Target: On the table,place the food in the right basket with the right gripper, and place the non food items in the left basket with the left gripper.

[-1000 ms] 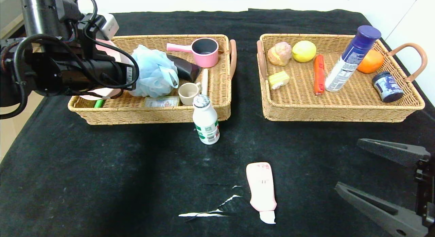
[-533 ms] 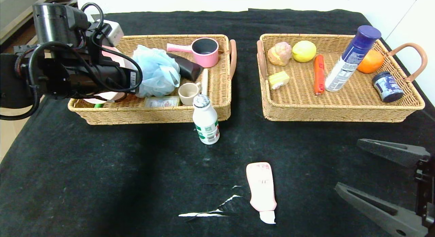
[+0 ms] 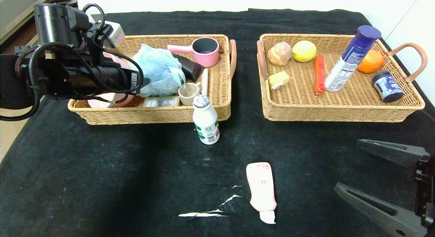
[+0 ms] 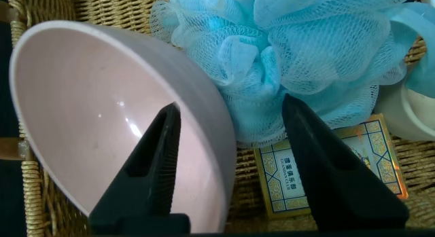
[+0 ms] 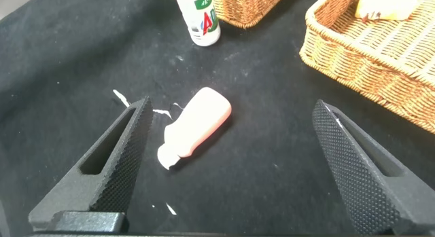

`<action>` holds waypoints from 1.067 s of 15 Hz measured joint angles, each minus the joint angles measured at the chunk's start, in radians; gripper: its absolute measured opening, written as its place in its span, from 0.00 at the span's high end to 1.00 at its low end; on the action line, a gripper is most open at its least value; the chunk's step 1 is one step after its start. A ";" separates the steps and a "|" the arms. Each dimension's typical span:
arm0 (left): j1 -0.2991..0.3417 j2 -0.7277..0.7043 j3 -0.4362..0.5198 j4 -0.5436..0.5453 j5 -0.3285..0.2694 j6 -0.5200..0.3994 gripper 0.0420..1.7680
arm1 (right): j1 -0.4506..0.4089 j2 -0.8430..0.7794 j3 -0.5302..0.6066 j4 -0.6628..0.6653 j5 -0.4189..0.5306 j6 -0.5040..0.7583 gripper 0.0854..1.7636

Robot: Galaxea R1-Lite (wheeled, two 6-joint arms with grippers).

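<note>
Pink bowl (image 3: pixel 110 97) sits tilted in the left basket (image 3: pixel 153 114) at its left end, mostly hidden under the left arm in the head view; blue pouf (image 3: pixel 159 75) beside it, touching. Left gripper (image 3: pixel 144 84) is over that basket, fingertip poking out by the pouf. White bottle (image 3: pixel 206 120) stands upright on the table (image 3: pixel 85 169) just in front of the left basket; pink tube (image 3: pixel 261 191) lies flat nearer the robot, white cap toward it. Right basket (image 3: pixel 340 111) holds the sausage stick (image 3: pixel 318 74) and the spray can (image 3: pixel 351 58) leaning on its far rim. Right gripper (image 3: pixel 384 182) hangs low at the right edge, jaws wide apart, nothing in them. Left wrist view: left gripper (image 4: pixel 231 155) jaws apart, straddling the bowl (image 4: pixel 102 121) rim, one finger inside, one outside against the pouf (image 4: pixel 299 53); no clamp visible. Right wrist view: right gripper (image 5: pixel 238 162) open over the tube (image 5: pixel 194 128), not touching; bottle (image 5: pixel 200 16) farther off.
</note>
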State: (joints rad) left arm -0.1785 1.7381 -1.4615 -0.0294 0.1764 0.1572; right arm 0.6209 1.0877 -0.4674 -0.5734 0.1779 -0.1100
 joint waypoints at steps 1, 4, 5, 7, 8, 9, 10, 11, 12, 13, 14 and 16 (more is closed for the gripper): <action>-0.002 -0.002 0.001 0.001 0.001 0.000 0.31 | 0.000 0.000 0.000 0.001 0.000 0.000 0.03; -0.003 -0.012 0.011 0.004 0.004 -0.001 0.22 | 0.000 0.000 0.001 0.001 0.000 0.000 0.03; -0.007 -0.018 0.017 0.005 0.005 -0.001 0.20 | 0.000 0.000 0.001 0.000 0.000 0.000 0.03; -0.020 -0.036 0.031 0.008 0.010 -0.004 0.16 | 0.000 0.000 0.001 0.000 0.000 0.000 0.03; -0.030 -0.048 0.040 0.013 0.017 -0.004 0.15 | 0.000 0.000 0.001 0.000 0.000 0.000 0.03; -0.039 -0.061 0.051 0.019 0.025 -0.004 0.13 | 0.000 0.000 0.001 0.000 0.000 0.000 0.03; -0.048 -0.076 0.061 0.021 0.031 -0.005 0.12 | 0.000 0.000 0.001 0.000 0.000 0.000 0.03; -0.055 -0.093 0.075 0.024 0.034 -0.006 0.11 | 0.000 0.000 0.001 0.000 0.000 0.000 0.03; -0.059 -0.110 0.089 0.026 0.036 -0.006 0.10 | 0.000 0.000 0.001 0.000 0.000 0.000 0.03; -0.061 -0.128 0.106 0.033 0.037 -0.007 0.09 | 0.000 0.000 0.001 0.000 0.000 0.001 0.03; -0.063 -0.148 0.127 0.036 0.037 -0.010 0.08 | 0.000 0.000 0.001 0.000 0.000 0.000 0.03; -0.064 -0.191 0.172 0.038 0.036 -0.014 0.07 | 0.000 0.000 0.001 0.000 0.000 0.000 0.03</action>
State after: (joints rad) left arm -0.2423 1.5466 -1.2896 0.0085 0.2121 0.1432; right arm 0.6209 1.0881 -0.4662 -0.5730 0.1783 -0.1096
